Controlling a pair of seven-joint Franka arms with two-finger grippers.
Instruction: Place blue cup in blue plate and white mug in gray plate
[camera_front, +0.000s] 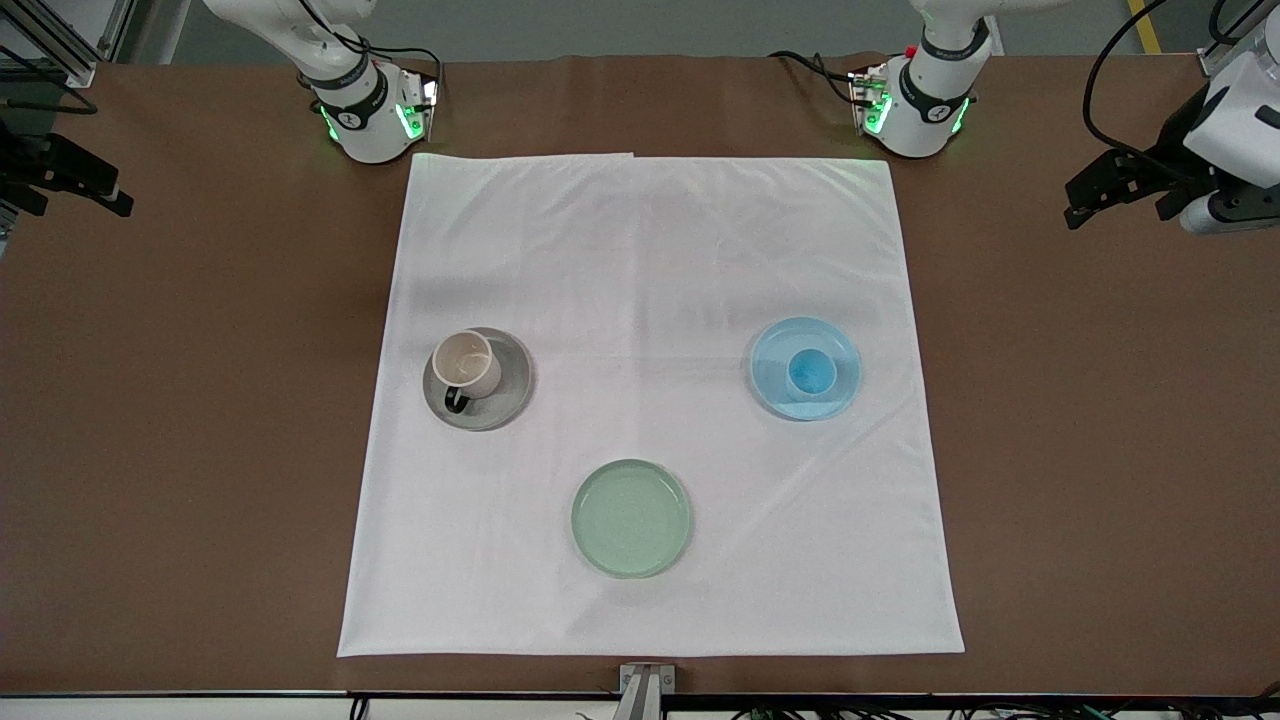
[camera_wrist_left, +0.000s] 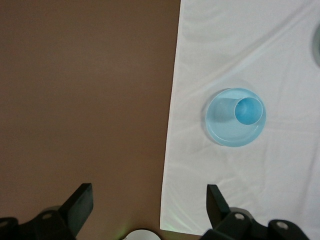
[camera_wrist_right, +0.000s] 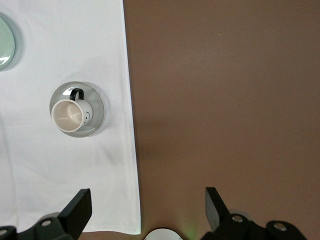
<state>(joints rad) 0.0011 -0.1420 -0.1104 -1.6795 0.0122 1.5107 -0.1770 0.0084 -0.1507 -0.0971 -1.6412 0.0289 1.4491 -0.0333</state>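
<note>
The white cloth (camera_front: 650, 400) covers the middle of the brown table (camera_front: 180, 450) and serves as the reference for all positions. On the cloth, toward the right arm's end, the gray plate (camera_front: 508, 395) carries the white mug (camera_front: 466, 366); the mug stands upright, mouth up, with its dark handle turned toward the front camera. Toward the left arm's end of the cloth, the blue plate (camera_front: 772, 375) carries the blue cup (camera_front: 811, 372), upright near the plate's middle. A pale green plate (camera_front: 631, 518) lies bare on the cloth, nearer to the front camera than both other plates.

Task status, judged from this layout: both placements appear complete; nothing remains to be moved.

The left gripper (camera_wrist_left: 148, 202) hangs over the bare table off the cloth's edge at the left arm's end, fingers spread wide, holding and touching nothing. The right gripper (camera_wrist_right: 147, 207) hangs over the bare table off the cloth's edge at the right arm's end, fingers likewise spread wide and empty. Both arms are moving.
</note>
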